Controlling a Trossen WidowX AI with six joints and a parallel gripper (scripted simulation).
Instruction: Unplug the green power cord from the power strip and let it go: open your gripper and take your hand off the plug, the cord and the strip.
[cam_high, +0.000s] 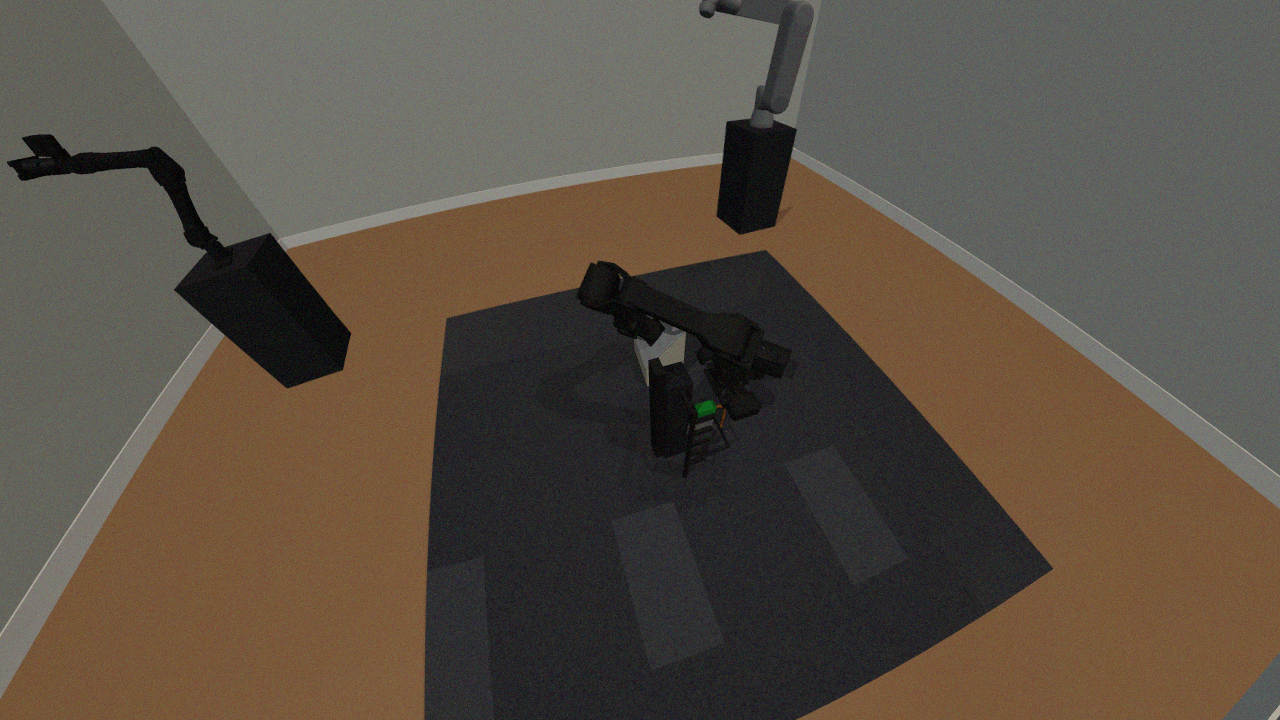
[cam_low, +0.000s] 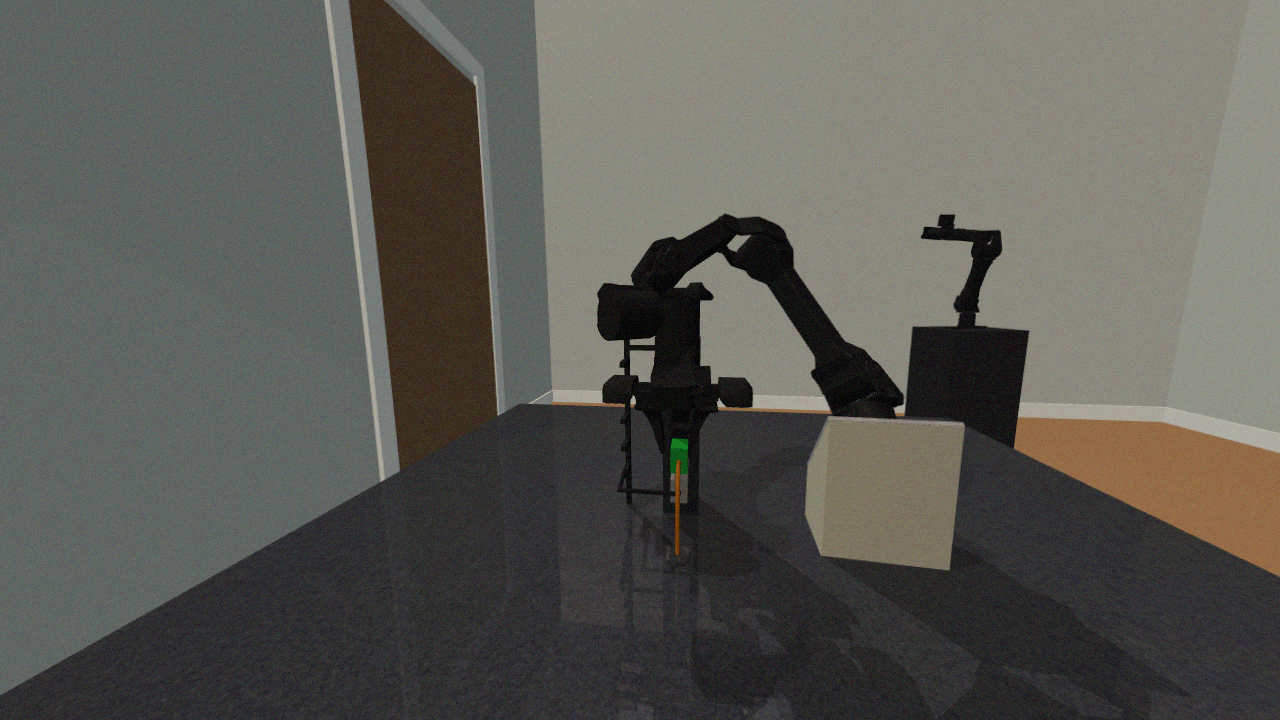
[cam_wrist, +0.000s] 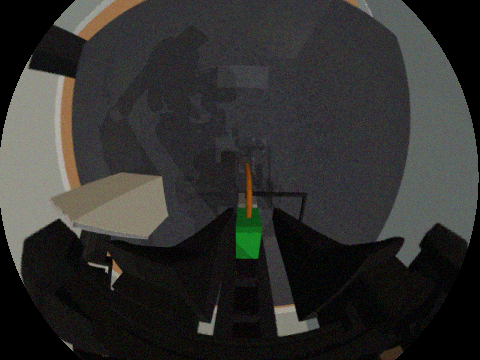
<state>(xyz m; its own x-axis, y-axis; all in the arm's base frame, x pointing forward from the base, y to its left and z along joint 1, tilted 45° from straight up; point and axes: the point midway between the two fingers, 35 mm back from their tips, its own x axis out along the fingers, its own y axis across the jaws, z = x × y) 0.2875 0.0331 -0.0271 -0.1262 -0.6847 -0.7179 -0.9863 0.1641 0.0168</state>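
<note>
- The green plug (cam_wrist: 248, 236) sits low on the tall black power strip (cam_high: 669, 411), which stands upright near the middle of the desk, a little toward the far edge.
- An orange cord (cam_low: 677, 519) hangs straight down from the plug to the desk top.
- The gripper (cam_wrist: 248, 254) is part way open. Its two fingers stand on each side of the plug, and it has hold of nothing yet, I think.
- The plug looks small, light and hard, like a little block. Its flat sides look like the best place to pinch.
- I think the plug is stuck tight in the strip, so it may need a firm pull straight out.
- The cord looks thin. Pulling on it may not work well, so hold the plug instead.
- The strip is tall and thin, with a thin black frame (cam_low: 631, 429) beside it. It could tip over if pulled sideways.
- The desk (cam_low: 358, 608) is dark and shiny, so things may slide on it.
- A pale box (cam_low: 886, 492) stands near the right side of the desk.
- The room has grey walls, a brown floor (cam_high: 268, 501) and a brown door.
</note>
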